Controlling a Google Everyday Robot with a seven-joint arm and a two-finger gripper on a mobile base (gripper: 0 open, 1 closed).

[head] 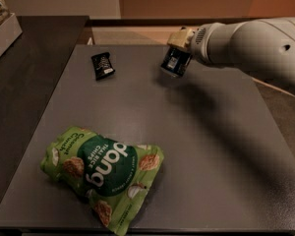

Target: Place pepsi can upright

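The pepsi can, dark blue with a silver end, hangs tilted at the end of my arm over the far middle of the grey table. My gripper is at the can's upper end, and the can stays off the table in its hold. The white arm reaches in from the right and covers part of the gripper.
A small black snack wrapper lies at the far left of the table. A green bag of rice chips lies at the near left. A dark counter runs along the left, with a box on it.
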